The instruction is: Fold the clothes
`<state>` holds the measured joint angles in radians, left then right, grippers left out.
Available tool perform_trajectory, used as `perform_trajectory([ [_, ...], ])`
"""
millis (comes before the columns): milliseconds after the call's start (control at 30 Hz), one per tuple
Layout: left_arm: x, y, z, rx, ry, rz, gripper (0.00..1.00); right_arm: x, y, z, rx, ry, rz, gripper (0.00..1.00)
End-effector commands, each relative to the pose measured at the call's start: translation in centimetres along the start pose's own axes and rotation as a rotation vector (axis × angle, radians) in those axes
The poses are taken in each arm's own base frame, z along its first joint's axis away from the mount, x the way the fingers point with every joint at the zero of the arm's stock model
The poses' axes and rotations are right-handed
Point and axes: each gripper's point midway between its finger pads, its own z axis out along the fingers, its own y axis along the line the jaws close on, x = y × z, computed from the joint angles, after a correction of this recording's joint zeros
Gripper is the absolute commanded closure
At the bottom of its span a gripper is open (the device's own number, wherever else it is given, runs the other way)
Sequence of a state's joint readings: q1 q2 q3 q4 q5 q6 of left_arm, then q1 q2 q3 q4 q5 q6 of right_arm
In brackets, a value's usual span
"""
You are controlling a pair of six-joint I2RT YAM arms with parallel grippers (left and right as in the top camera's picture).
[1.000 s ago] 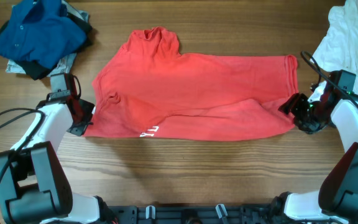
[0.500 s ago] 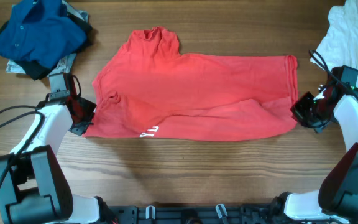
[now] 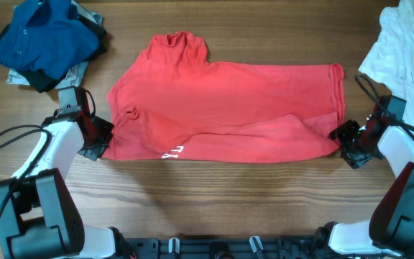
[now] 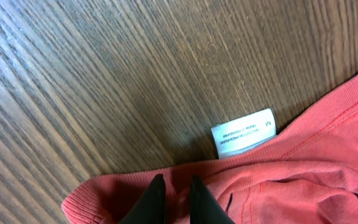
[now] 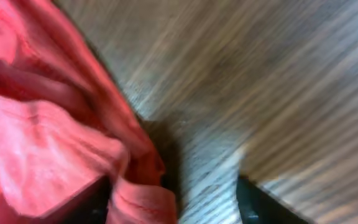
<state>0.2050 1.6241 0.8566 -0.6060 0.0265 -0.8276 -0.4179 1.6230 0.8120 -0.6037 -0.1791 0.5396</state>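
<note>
Left hand point(image 4: 174, 198): fingers nearly together, at the hem of the red T-shirt point(image 3: 228, 108) beside its white label point(image 4: 244, 132). Right hand point(image 3: 345, 137): fingers spread, straddling the shirt's opposite corner; that view is blurred. The shirt lies flat at the centre of the wood-grained desk point(image 3: 228, 205). Blue shirt point(image 3: 42, 39) at far left, white garment point(image 3: 401, 50) at far right. Both arms sit low, reaching inward.

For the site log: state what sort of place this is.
Probably a robotics lab bench for laundry folding: a wooden table, a left arm and right arm mounted at its edge, and a red T-shirt, blue shirt and white garment laid out.
</note>
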Motion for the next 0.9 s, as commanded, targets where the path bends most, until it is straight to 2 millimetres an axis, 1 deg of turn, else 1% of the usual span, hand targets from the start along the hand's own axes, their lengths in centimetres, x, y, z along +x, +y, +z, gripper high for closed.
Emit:
perform_trajectory([
  [0,0.1,0.1,-0.2,0.009,0.001,0.010,0.86,1.3,0.2,0.6,-0.035,0.055,0.000,0.62],
  [33,0.1,0.1,-0.2,0.009,0.001,0.010,0.86,1.3,0.2,0.6,-0.035,0.055,0.001,0.67],
  [100,0.2,0.2,-0.2,0.003,0.006,0.010,0.85,0.8,0.4,0.4,-0.037,0.042,0.015,0.92],
  [133,0.3,0.3,-0.2,0.000,0.008,0.010,0.85,0.5,0.6,0.0,-0.032,0.037,0.016,0.96],
  [233,0.3,0.3,-0.2,0.000,0.008,0.035,0.85,-1.5,0.3,-2.7,0.061,-0.007,0.016,0.96],
  [267,0.3,0.3,-0.2,0.001,0.007,0.035,0.85,-2.1,-0.2,-3.8,0.113,-0.025,0.016,0.94],
  [333,0.2,0.2,-0.2,0.005,0.004,0.035,0.85,-2.7,-1.4,-5.3,0.210,-0.045,0.016,0.91],
  [367,0.2,0.2,-0.2,0.006,0.003,0.035,0.84,-2.7,-2.2,-5.5,0.253,-0.052,0.015,0.78],
  [400,0.2,0.2,-0.2,0.006,0.003,0.035,0.84,-2.5,-2.7,-5.4,0.276,-0.049,0.014,0.27],
  [433,0.2,0.2,-0.2,0.006,0.004,0.035,0.84,-2.3,-2.8,-5.3,0.279,-0.042,0.015,0.21],
  [467,0.2,0.2,-0.2,0.006,0.004,0.035,0.83,-2.0,-3.0,-5.2,0.281,-0.031,0.016,0.19],
  [500,0.2,0.2,-0.2,0.005,0.004,0.035,0.83,-1.8,-2.9,-5.1,0.279,-0.021,0.017,0.01],
  [567,0.2,0.2,-0.2,0.005,0.004,0.035,0.82,-1.6,-2.6,-5.0,0.256,-0.008,0.013,0.00],
  [633,0.5,0.1,-0.2,0.014,0.019,0.037,0.84,-1.0,0.2,-4.5,0.099,0.044,-0.086,0.00],
  [667,1.1,-0.6,-0.3,0.050,0.056,0.084,0.92,-0.3,2.3,-4.5,-0.023,0.086,-0.164,0.00],
  [700,1.6,-1.0,-0.4,0.073,0.078,0.116,0.96,0.1,3.1,-4.6,-0.077,0.107,-0.194,0.02],
  [733,2.0,-1.4,-0.5,0.082,0.089,0.147,0.96,0.5,4.1,-4.7,-0.131,0.120,-0.238,0.15],
  [767,2.5,-2.1,-0.9,0.090,0.088,0.184,0.96,0.8,4.7,-4.6,-0.149,0.122,-0.282,0.34],
  [800,3.0,-3.3,-1.9,0.113,0.076,0.227,0.96,1.1,5.2,-4.6,-0.152,0.123,-0.312,0.57],
  [833,3.3,-4.6,-3.0,0.148,0.053,0.285,0.96,1.4,5.6,-4.5,-0.153,0.125,-0.336,0.72],
  [867,4.0,-6.2,-4.6,0.198,0.024,0.358,0.96,2.0,6.2,-4.4,-0.155,0.132,-0.372,0.87],
])
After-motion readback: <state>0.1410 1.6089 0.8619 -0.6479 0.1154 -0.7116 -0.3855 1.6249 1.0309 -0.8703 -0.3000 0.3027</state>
